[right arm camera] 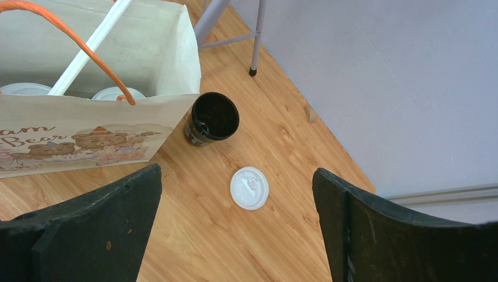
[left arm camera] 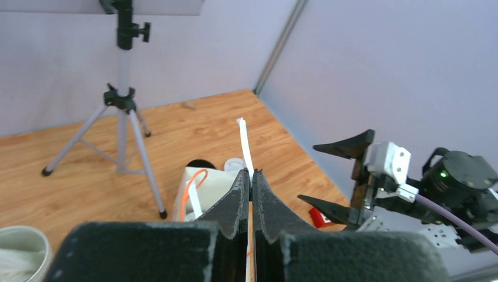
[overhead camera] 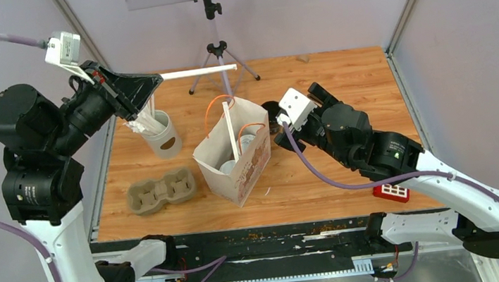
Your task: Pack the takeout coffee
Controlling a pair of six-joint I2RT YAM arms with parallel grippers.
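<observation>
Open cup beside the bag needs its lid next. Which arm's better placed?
Right. The right gripper is open and sits well above the black cup and its loose lid. The left gripper is shut on a straw, away from both.

Bagged cups (right arm camera: pixel 117 93) mostly behind bag wall (right arm camera: pixel 88 141)

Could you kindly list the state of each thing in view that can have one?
Left pincer: shut on a straw.
Right pincer: open, empty.
Bag: upright, open, holding two lidded cups and another straw.
Black cup: upright, lidless, beside bag.
Lid: loose on table.
Tray: empty.
Straw cup: upright, stocked.
</observation>
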